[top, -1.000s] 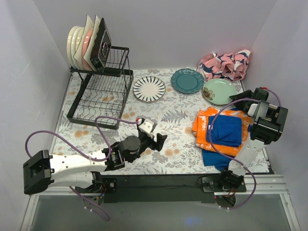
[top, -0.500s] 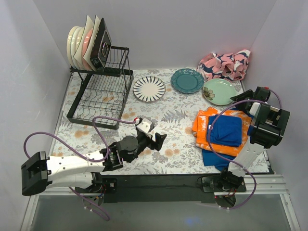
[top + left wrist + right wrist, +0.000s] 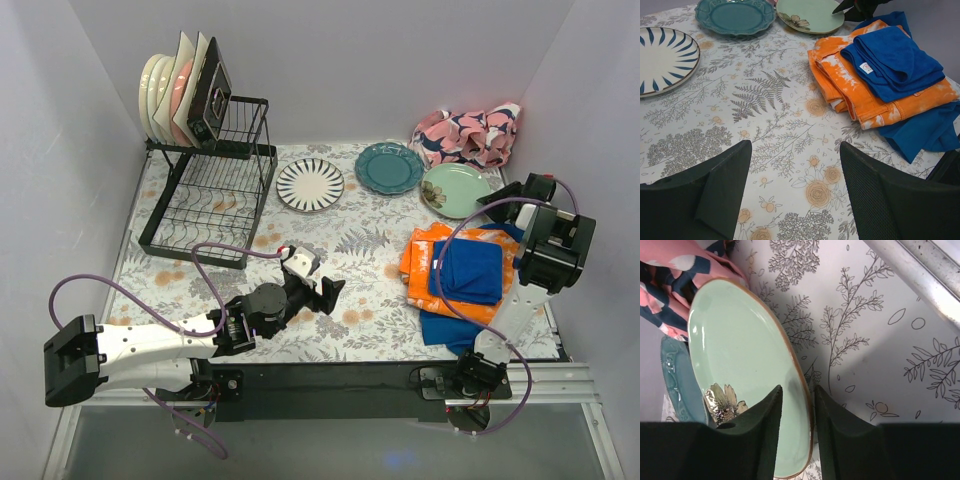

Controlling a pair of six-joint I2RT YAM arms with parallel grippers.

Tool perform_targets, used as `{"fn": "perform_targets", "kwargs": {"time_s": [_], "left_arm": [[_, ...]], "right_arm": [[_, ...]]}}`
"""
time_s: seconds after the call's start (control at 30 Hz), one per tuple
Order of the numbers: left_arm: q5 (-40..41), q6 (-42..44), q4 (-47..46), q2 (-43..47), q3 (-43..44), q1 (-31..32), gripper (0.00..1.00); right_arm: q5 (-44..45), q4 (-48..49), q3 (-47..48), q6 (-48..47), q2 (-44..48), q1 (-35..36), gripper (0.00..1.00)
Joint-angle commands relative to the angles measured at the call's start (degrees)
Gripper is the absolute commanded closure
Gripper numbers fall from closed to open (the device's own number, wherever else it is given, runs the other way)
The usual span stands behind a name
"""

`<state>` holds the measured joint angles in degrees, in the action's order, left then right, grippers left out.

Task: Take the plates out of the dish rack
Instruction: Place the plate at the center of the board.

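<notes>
The black wire dish rack (image 3: 215, 190) stands at the back left, with several plates (image 3: 165, 90) upright in its top tier. On the table lie a black-striped plate (image 3: 310, 184), a teal plate (image 3: 389, 167) and a pale green plate (image 3: 456, 190). My right gripper (image 3: 492, 203) is at the green plate's right edge. In the right wrist view its jaws (image 3: 797, 392) straddle the plate's rim (image 3: 740, 355) with a gap, open. My left gripper (image 3: 325, 290) is open and empty, well above the table's middle (image 3: 795, 150).
A stack of orange and blue cloths (image 3: 462, 275) lies at the right, under the right arm. A pink patterned cloth (image 3: 468, 133) is bunched at the back right. The floral tablecloth (image 3: 785, 100) covers the table. Walls close in on the left, back and right.
My right wrist has shifted slightly left and back at the green plate's edge. My left arm has barely moved. The plates have not moved.
</notes>
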<state>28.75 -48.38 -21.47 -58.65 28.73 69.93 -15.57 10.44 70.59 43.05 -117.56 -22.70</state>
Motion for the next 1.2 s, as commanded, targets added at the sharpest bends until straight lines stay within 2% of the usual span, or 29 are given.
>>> {"fn": "perform_targets", "kwargs": {"time_s": [0.0,0.13,0.3,0.57,0.87,1.1,1.17], "left_arm": [[1.6,0.4,-0.8,0.6,-0.1,0.2,0.3],[1.6,0.4,-0.8,0.6,-0.1,0.2,0.31],[1.3,0.3,-0.7,0.5,0.1,0.2,0.31],[1.1,0.0,-0.5,1.6,-0.3,0.2,0.31],[1.5,0.2,-0.5,1.5,-0.2,0.2,0.31],[1.7,0.4,-0.4,1.0,-0.1,0.2,0.31],[1.7,0.4,-0.4,1.0,0.0,0.2,0.3]], "right_arm": [[-0.6,0.9,2.1,-0.6,-1.4,-0.1,0.66],[-1.3,0.9,0.3,-0.5,0.7,0.0,0.98],[-1.6,0.9,-4.3,-0.3,4.7,0.1,0.99],[-1.0,1.1,-6.9,-0.7,4.4,0.0,0.99],[6.3,1.0,-9.5,-1.5,7.5,0.0,0.99],[3.6,0.9,-7.9,-1.6,5.6,-0.7,0.99],[3.5,0.5,-7.8,-1.3,5.5,-0.7,0.86]]}}
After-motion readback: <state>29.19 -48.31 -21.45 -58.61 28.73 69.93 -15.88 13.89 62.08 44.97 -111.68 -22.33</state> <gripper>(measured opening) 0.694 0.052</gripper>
